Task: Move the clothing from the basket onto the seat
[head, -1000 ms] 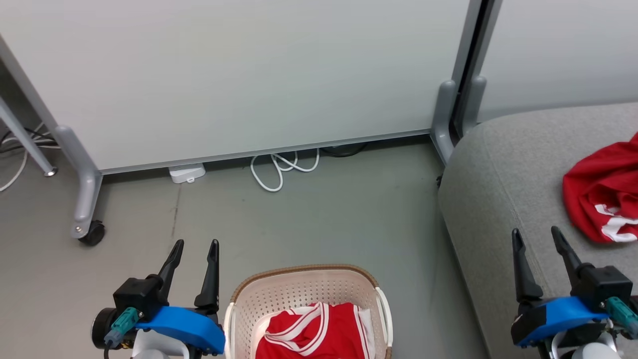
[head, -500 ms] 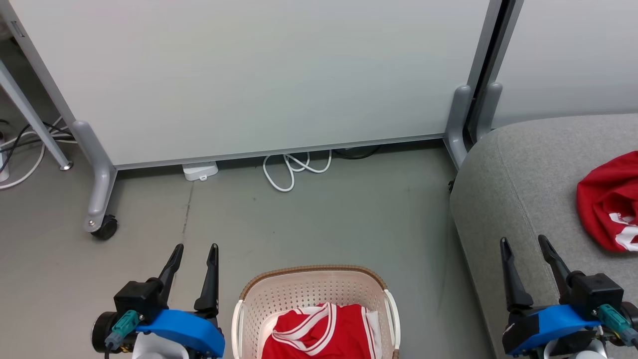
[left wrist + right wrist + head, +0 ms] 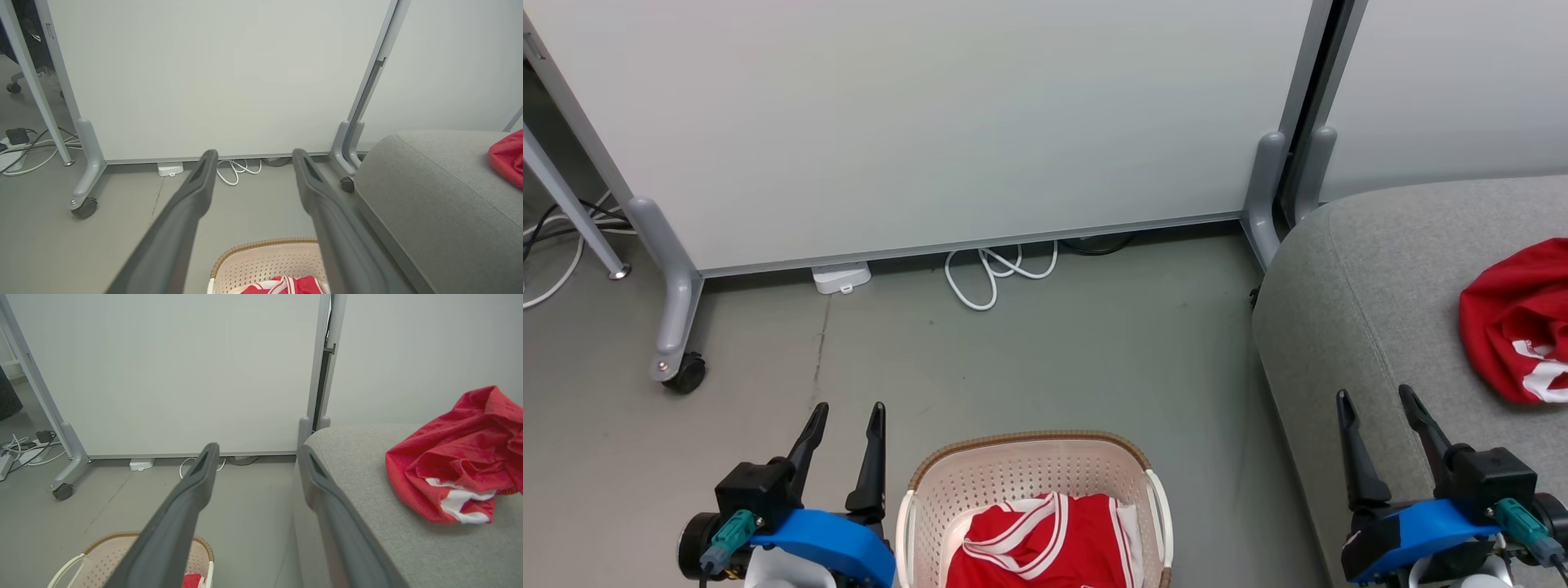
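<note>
A red garment with white stripe trim lies crumpled in the cream basket at the bottom middle of the head view; the basket's rim also shows between my left fingers. A second red garment lies bunched on the light-grey seat, at the right, and appears as the red garment in the right wrist view. My left gripper stands open to the left of the basket, empty. Open and empty too, my right gripper hovers over the seat's front left part.
A white partition panel on grey wheeled legs stands behind the basket. A coiled white cable and a white adapter lie on the grey floor at its foot. More cables lie at the far left.
The whole head view has shifted a little, so the camera moved. Both grippers sit slightly lower in it and stay open. The clothing lies as it did.
</note>
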Available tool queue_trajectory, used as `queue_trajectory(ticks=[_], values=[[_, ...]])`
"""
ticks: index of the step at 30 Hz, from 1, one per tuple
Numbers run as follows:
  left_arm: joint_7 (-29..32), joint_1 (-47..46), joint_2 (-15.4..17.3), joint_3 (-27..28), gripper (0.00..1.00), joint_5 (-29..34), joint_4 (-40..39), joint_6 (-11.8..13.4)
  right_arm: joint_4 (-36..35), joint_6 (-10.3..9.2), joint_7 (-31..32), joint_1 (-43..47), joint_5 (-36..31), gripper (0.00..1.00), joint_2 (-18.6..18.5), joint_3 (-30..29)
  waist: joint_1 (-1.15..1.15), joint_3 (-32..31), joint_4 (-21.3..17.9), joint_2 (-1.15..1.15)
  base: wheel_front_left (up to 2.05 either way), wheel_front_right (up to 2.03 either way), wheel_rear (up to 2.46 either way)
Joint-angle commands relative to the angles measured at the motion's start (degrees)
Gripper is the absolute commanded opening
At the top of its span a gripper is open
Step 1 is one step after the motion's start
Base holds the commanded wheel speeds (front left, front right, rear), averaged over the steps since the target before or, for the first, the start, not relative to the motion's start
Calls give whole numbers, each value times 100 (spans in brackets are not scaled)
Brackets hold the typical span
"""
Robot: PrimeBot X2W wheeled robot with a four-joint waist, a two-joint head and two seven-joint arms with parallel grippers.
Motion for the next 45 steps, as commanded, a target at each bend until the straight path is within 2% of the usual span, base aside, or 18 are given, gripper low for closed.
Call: queue_trajectory(ticks=[1,13,18,40,45], values=[[-15,-6,5,-16,100,25,9,-9,-24,1,7,20,-1,100,9,25,0,6,-13,0,0,0,0],[-15,-127,41,-89,100,20,-33,-9,-86,1,-18,-108,94,100,8,167,0,241,-127,0,0,0,0],[-15,-305,49,-230,100,9,31,-9,-151,1,-41,-265,216,100,8,259,0,596,-218,0,0,0,0],[-15,-2112,434,-1431,100,-247,865,-9,-592,1,-326,-1591,384,100,9,710,0,3397,-998,0,0,0,0],[-15,-2521,582,-1866,100,-370,1220,-9,-655,1,-367,-1883,509,100,8,904,0,3929,-1165,0,0,0,0]])
